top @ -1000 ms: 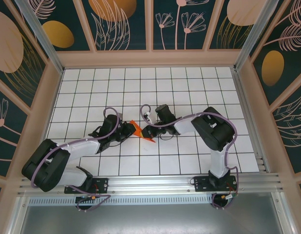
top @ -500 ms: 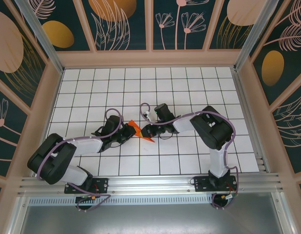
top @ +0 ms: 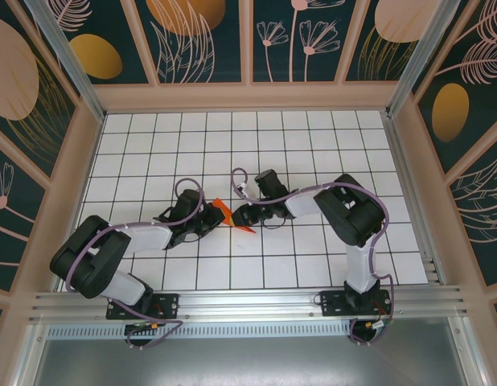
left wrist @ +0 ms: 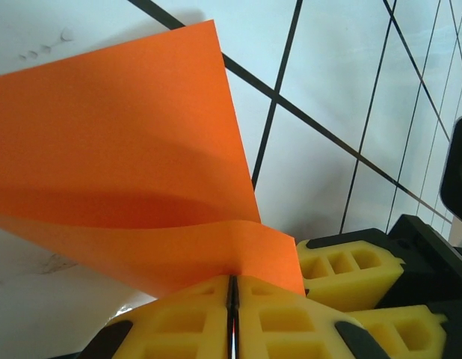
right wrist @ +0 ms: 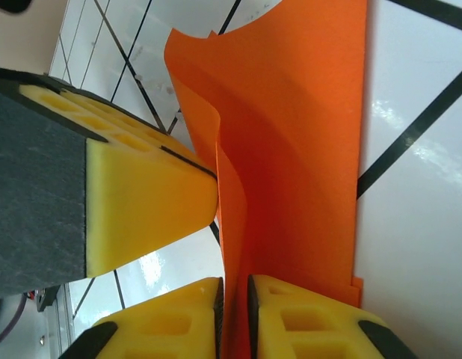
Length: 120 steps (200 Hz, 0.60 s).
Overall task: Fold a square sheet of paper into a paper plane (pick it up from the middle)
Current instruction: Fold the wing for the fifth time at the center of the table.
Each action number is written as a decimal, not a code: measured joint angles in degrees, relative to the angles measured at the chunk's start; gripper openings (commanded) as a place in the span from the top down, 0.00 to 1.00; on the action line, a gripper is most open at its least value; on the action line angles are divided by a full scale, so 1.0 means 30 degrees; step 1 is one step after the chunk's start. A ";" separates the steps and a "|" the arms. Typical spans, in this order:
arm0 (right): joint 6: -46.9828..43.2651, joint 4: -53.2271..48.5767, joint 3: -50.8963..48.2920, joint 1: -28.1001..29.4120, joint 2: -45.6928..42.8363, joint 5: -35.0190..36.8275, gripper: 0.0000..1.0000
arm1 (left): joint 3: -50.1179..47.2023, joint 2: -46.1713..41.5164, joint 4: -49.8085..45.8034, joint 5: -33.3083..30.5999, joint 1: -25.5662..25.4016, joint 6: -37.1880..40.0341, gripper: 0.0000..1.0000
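The square sheet of paper [top: 224, 209] is bright orange and folded into a narrow pointed shape, raised off the tiles between both grippers. My left gripper [top: 212, 217] holds its left end. In the left wrist view its yellow pads [left wrist: 186, 314] are close together on a paper edge [left wrist: 126, 149], with the left gripper [left wrist: 232, 283] nearly shut. My right gripper [top: 239, 215] is at the right end. In the right wrist view its jaws stand a narrow gap apart, and a fold of the paper [right wrist: 291, 149] runs between them at the right gripper [right wrist: 235, 292]. A left finger [right wrist: 141, 202] is close beside it.
The white gridded table [top: 313, 145] is walled by a tan frame [top: 248, 96] at the back and sides. A metal rail [top: 248, 301] runs along the near edge by the arm bases. The right gripper's fingers [left wrist: 343, 269] sit right beside the left ones.
The left arm's elbow has swung to the right while its gripper stayed at the paper. The right gripper's jaws have loosened slightly around the paper. The paper has hardly moved.
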 measured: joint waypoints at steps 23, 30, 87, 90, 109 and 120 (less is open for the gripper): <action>-0.0007 -0.0219 0.0073 -0.0051 -0.0036 -0.0117 0.78 | 0.0029 0.0102 0.0000 -0.0058 0.0000 0.0073 0.88; -0.0029 -0.0357 0.0073 -0.0066 -0.0073 -0.0117 0.78 | 0.0044 0.0117 0.0000 -0.0073 0.0000 0.0124 0.88; -0.0146 -0.2018 0.0022 -0.0146 -0.0794 0.0146 0.75 | 0.0233 0.0350 -0.0124 -0.0124 0.0000 0.0153 0.88; -0.0146 -0.2069 -0.0007 -0.0146 -0.0838 0.0175 0.75 | 0.0240 0.0364 -0.0131 -0.0124 0.0000 0.0153 0.88; -0.0160 -0.2506 -0.0189 -0.0204 -0.1137 0.0270 0.75 | 0.0313 0.0488 -0.0138 -0.0131 0.0000 0.0204 0.89; -0.0160 -0.2754 -0.0277 -0.0240 -0.1268 0.0401 0.75 | 0.0401 0.0590 -0.0160 -0.0131 0.0000 0.0226 0.89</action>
